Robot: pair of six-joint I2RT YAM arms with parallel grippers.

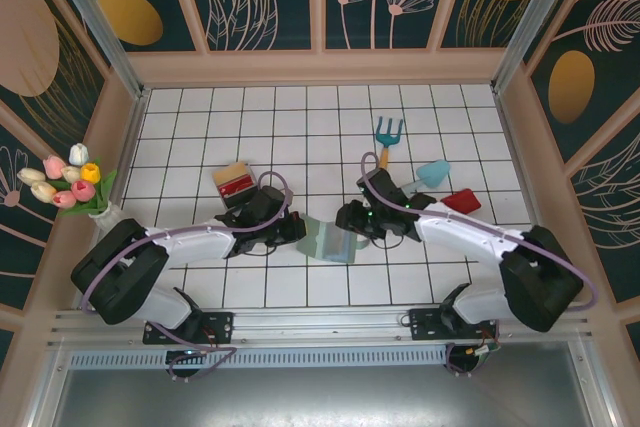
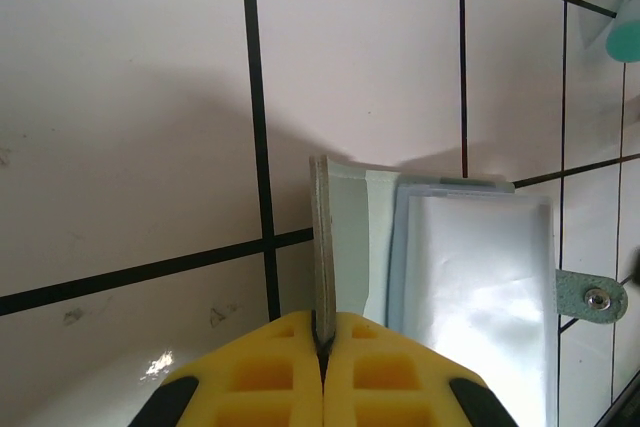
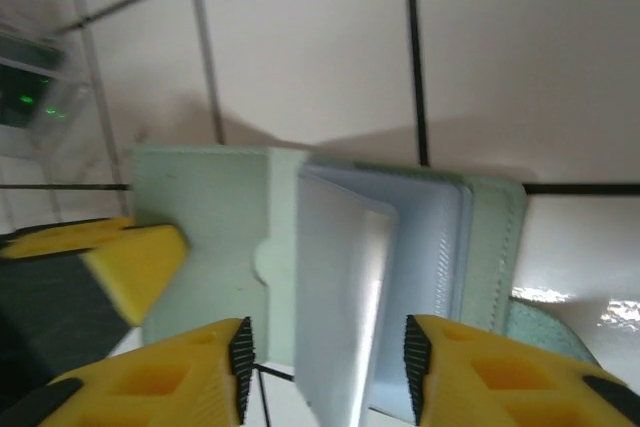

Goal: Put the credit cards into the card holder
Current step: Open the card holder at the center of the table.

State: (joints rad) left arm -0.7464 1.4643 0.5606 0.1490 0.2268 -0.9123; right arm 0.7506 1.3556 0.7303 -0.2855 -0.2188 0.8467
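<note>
left fingers (image 2: pixel 260 372) clamp the holder's (image 2: pixel 470 277) left flap, likely to keep it open; right fingers (image 3: pixel 480 372) stand apart above it.

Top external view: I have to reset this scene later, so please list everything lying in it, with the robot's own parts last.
card holder: one, grey-green with paler blue-grey pockets, front centre, lying open between the two grippers
credit cards: one small stack, red and tan showing, count unclear, left of centre
garden fork: one, blue head with orange handle, back right
trowel: one, teal, right of centre
red tool: one, red, far right beside the right arm, kind unclear
tulips: one bunch, pink, white and yellow, in a white vase at the left edge of the table
left gripper: one, yellow pads, shut on the card holder's edge
right gripper: one, yellow pads, open over the holder's inner pocket
</note>
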